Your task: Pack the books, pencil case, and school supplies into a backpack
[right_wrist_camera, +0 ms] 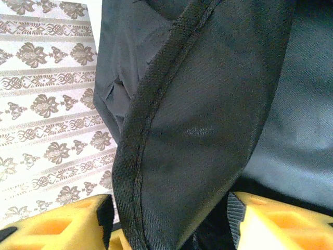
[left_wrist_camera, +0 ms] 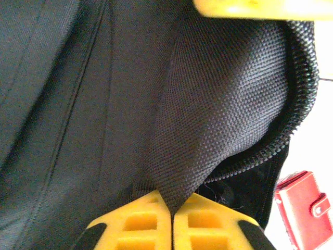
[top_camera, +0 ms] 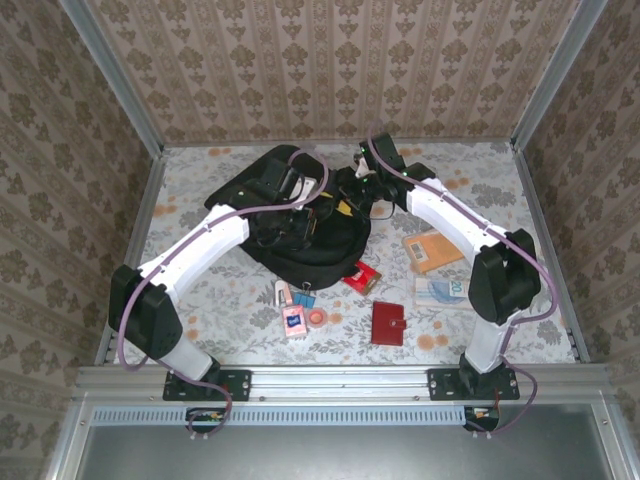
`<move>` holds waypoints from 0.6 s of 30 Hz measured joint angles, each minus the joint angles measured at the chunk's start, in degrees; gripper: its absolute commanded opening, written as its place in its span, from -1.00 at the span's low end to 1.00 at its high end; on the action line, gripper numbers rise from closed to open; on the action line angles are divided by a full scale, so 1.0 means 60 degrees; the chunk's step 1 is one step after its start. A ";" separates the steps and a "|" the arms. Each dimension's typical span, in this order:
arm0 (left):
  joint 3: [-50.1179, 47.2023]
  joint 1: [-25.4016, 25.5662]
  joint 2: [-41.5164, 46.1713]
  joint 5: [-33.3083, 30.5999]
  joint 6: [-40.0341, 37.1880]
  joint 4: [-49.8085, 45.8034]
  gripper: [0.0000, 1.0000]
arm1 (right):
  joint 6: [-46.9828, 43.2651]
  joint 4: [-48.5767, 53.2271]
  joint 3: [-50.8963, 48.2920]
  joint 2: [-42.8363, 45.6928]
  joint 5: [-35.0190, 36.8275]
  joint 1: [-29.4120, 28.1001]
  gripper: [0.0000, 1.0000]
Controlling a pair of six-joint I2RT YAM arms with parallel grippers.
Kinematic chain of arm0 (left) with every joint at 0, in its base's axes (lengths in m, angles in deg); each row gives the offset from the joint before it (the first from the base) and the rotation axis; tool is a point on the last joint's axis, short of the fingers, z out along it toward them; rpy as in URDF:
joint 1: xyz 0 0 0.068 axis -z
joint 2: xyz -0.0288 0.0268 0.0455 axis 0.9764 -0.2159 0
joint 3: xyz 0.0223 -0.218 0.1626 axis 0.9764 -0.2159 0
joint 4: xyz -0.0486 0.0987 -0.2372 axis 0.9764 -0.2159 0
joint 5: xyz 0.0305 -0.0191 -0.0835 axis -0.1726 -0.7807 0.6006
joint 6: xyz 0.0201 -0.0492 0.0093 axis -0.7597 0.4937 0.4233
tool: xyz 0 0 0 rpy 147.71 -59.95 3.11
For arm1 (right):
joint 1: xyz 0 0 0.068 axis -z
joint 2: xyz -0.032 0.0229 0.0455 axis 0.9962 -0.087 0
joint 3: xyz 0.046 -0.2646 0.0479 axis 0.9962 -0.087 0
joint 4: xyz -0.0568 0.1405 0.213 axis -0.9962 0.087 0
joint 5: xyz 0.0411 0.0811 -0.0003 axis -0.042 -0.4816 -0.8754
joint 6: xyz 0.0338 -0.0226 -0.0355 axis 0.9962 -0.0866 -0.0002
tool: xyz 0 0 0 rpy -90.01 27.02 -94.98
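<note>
Nearest us, the table (top_camera: 240,335) with its flowered cloth lies bare along the front rail, between the two arm bases. Just beyond sit the loose things, close together: a pink card (top_camera: 293,319), a pink tape roll (top_camera: 317,319), blue clips (top_camera: 305,298) and a red wallet (top_camera: 387,323). Further right, the orange book (top_camera: 432,250) lies flat near some pale banknotes (top_camera: 440,291), with free cloth out to the side wall.

In the middle slumps the black backpack (top_camera: 335,250), soft and woven, its toothed zip parted. We cannot tell what is inside. The left pincer (left_wrist_camera: 171,205) is closed on a fold of its coarse weave, yellow fingers pressed together. The right pincer (right_wrist_camera: 169,219) stands open, its fingers (right_wrist_camera: 57,226) wide apart either side of a smooth flap with a stitched border. Behind the bag, bare table runs to the papered walls (top_camera: 330,60).
</note>
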 measured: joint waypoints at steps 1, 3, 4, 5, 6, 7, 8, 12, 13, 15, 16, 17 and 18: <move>-0.0025 0.0000 0.0000 0.0047 0.0022 0.0029 -0.33 | 0.0007 -0.0033 -0.0004 -0.0022 -0.0033 0.0000 0.08; -0.0044 0.0007 0.0000 0.0127 0.0095 0.0098 -0.08 | 0.0007 -0.0073 -0.0022 -0.0040 -0.0113 0.0000 -0.03; -0.0044 0.0007 0.0000 0.0153 0.0098 0.0113 0.02 | 0.0007 -0.0146 -0.0058 -0.0040 -0.0160 0.0000 -0.04; -0.0044 0.0007 0.0011 0.0164 0.0127 0.0127 0.13 | 0.0018 -0.0219 -0.0095 -0.0040 -0.0189 0.0000 -0.06; -0.0044 0.0007 0.0029 0.0178 0.0171 0.0131 0.22 | 0.0022 -0.0270 -0.0146 -0.0040 -0.0215 0.0000 -0.09; -0.0044 0.0004 0.0051 0.0186 0.0171 0.0127 0.28 | 0.0018 -0.0288 -0.0193 -0.0040 -0.0219 0.0000 -0.09; -0.0044 0.0000 0.0095 0.0186 0.0178 0.0127 0.36 | 0.0018 -0.0299 -0.0244 -0.0040 -0.0226 0.0000 -0.09; -0.0018 -0.0029 0.0321 0.0189 0.0197 0.0102 0.49 | 0.0029 -0.0430 -0.0412 -0.0044 -0.0248 0.0000 -0.21; 0.0044 -0.0040 0.0324 0.0189 0.0200 0.0051 0.49 | 0.0044 -0.0459 -0.0430 -0.0044 -0.0259 0.0000 -0.29; 0.0204 -0.0051 0.0299 0.0193 0.0197 -0.0044 0.49 | 0.0153 -0.0495 -0.0437 -0.0044 -0.0288 0.0000 -0.40; 0.0302 -0.0051 0.0266 0.0189 0.0197 -0.0106 0.50 | 0.0193 -0.0510 -0.0441 -0.0044 -0.0284 0.0000 -0.47; 0.0419 -0.0047 0.0211 0.0186 0.0197 -0.0157 0.50 | 0.0240 -0.0525 -0.0441 -0.0044 -0.0288 0.0000 -0.58; 0.0561 -0.0025 0.0124 0.0175 0.0193 -0.0182 0.51 | 0.0280 -0.0528 -0.0448 -0.0044 -0.0288 0.0000 -0.69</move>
